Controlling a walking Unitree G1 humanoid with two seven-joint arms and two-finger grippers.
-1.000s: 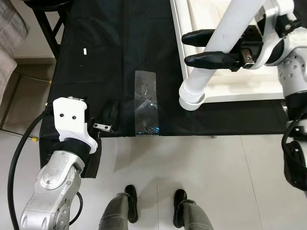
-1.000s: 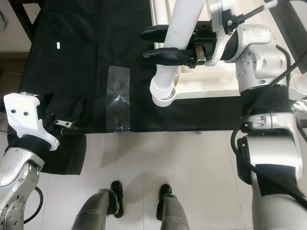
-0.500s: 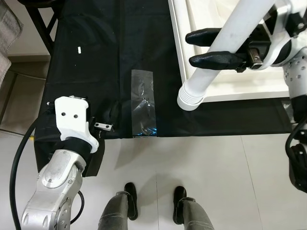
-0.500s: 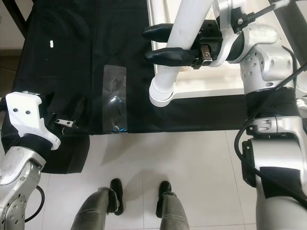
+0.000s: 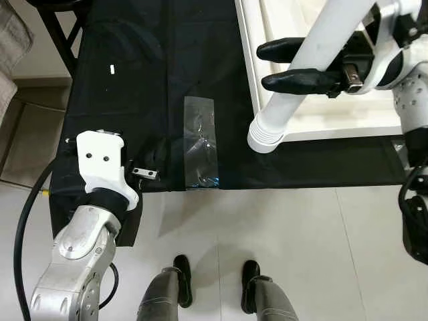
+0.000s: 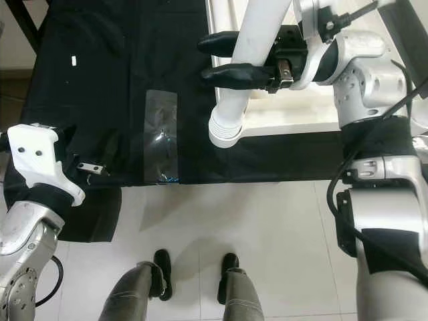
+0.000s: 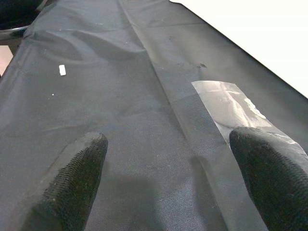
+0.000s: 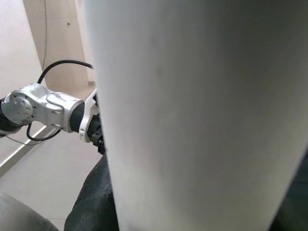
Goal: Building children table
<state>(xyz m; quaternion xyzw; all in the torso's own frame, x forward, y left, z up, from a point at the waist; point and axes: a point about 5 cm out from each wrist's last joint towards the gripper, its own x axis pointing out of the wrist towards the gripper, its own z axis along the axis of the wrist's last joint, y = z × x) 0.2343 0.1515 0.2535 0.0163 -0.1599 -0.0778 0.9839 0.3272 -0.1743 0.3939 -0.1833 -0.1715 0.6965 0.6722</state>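
Left eye: your right gripper (image 5: 284, 65) had its jaws clenched round the white table leg (image 5: 304, 73), leg tilted, ringed end (image 5: 267, 136) hanging at the near edge of the white tabletop (image 5: 321, 120) lying on the black-covered counter (image 5: 154, 80).
Right eye: same grasp; clear plastic bag (image 6: 161, 137) flat on the cloth, well apart from the leg. Small metal bracket (image 6: 88, 168) is part of your left gripper.
Left wrist: left gripper (image 7: 168, 183) had its jaws released, nothing between them, low over the cloth near the bag (image 7: 236, 108).
Right wrist: leg (image 8: 192, 115) up close across the frame.
Progress: early, by my read. Leg in hand, not yet seated; no leg seen fixed.
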